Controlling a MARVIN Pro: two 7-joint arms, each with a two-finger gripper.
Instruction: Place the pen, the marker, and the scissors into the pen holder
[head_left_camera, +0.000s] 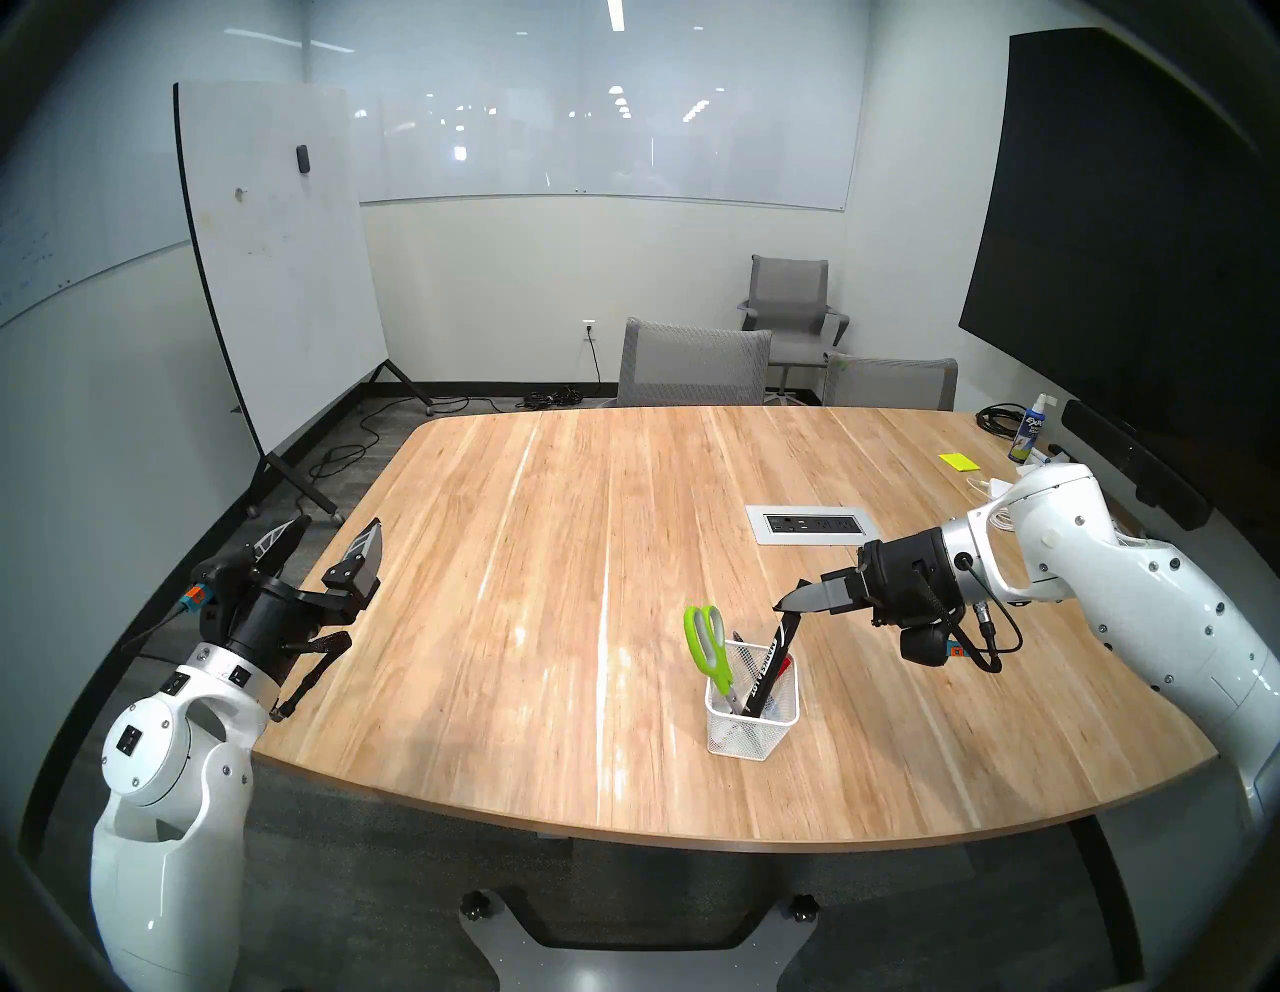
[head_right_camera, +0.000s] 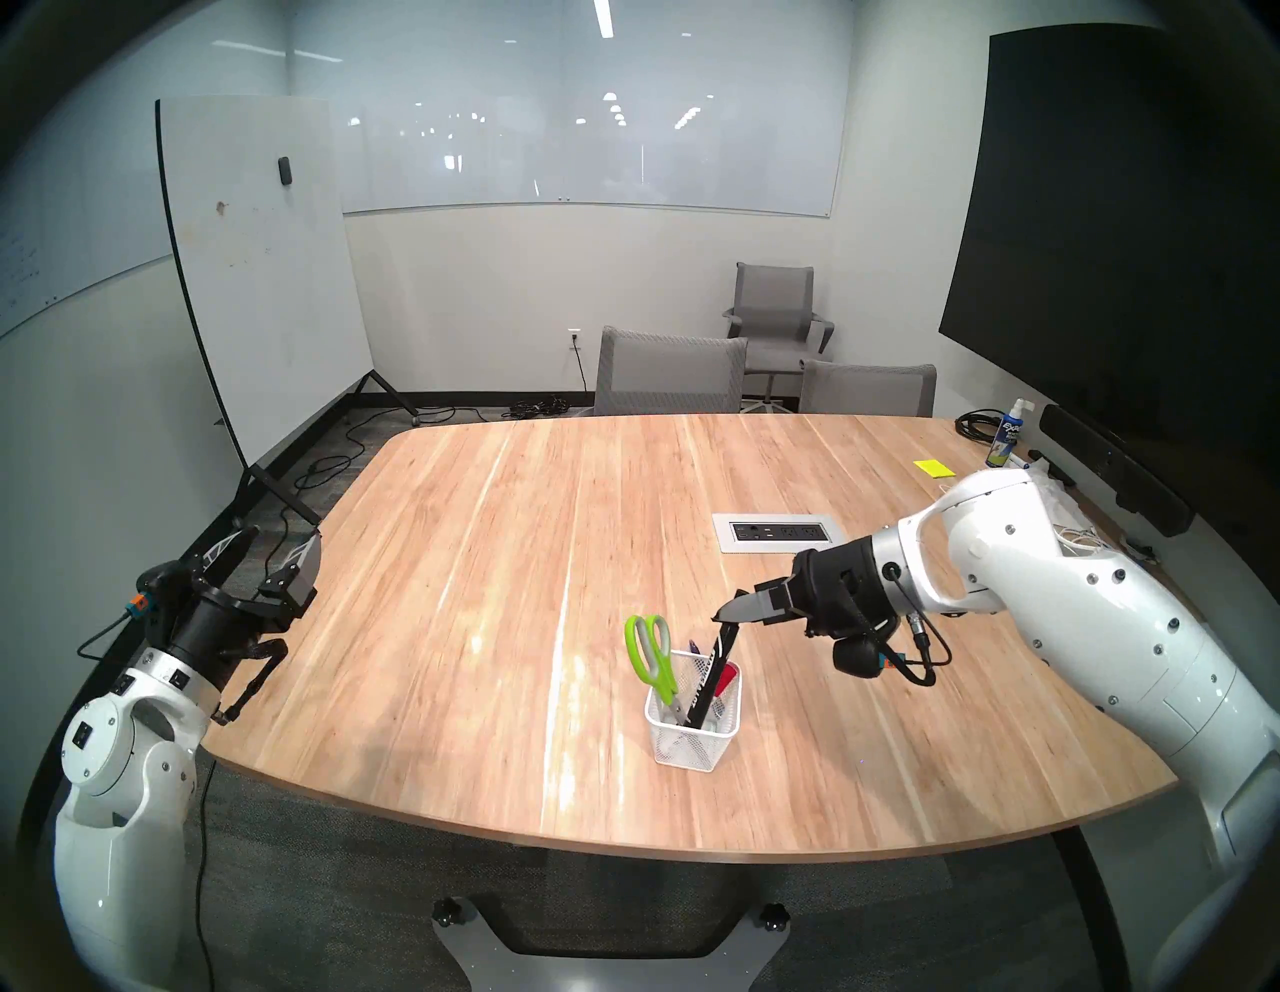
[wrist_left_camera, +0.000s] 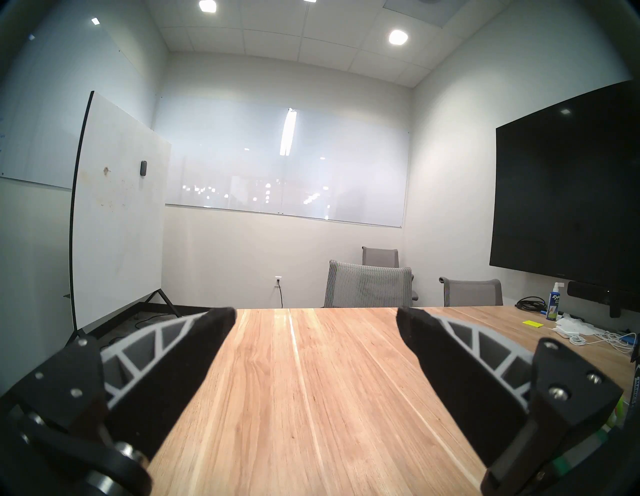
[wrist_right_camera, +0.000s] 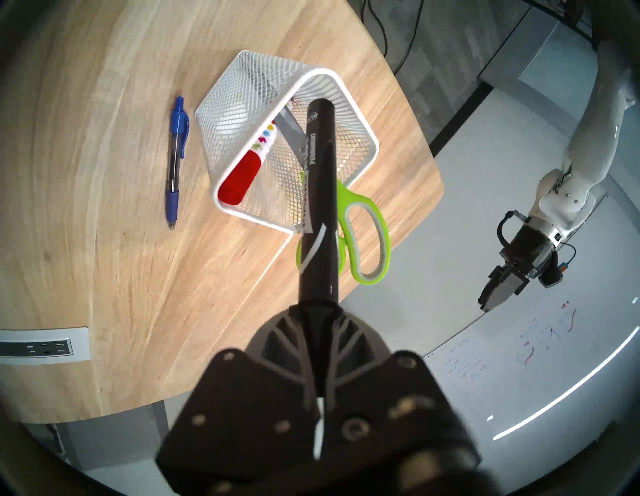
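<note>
The white mesh pen holder (head_left_camera: 751, 734) (head_right_camera: 692, 745) (wrist_right_camera: 242, 86) stands near the table's front right. The scissors (head_left_camera: 706, 644) (head_right_camera: 647, 651) (wrist_right_camera: 367, 221) stand in it, with their lime-green handles up. My right gripper (head_left_camera: 783, 606) (head_right_camera: 720, 616) (wrist_right_camera: 317, 308) is shut on the top of the black marker (head_left_camera: 769, 668) (head_right_camera: 710, 675) (wrist_right_camera: 320, 194). The marker tilts, and its lower end is inside the holder. The blue pen (wrist_right_camera: 175, 156) lies flat on the table beside the holder. My left gripper (head_left_camera: 338, 524) (head_right_camera: 284, 537) (wrist_left_camera: 315, 315) is open and empty at the table's left edge.
A red-capped marker (wrist_right_camera: 242, 176) leans inside the holder. A power outlet panel (head_left_camera: 814, 524) is set into the table behind my right gripper. A spray bottle (head_left_camera: 1028, 433), a yellow note pad (head_left_camera: 959, 461) and cables lie far right. Grey chairs (head_left_camera: 692, 367) line the far edge.
</note>
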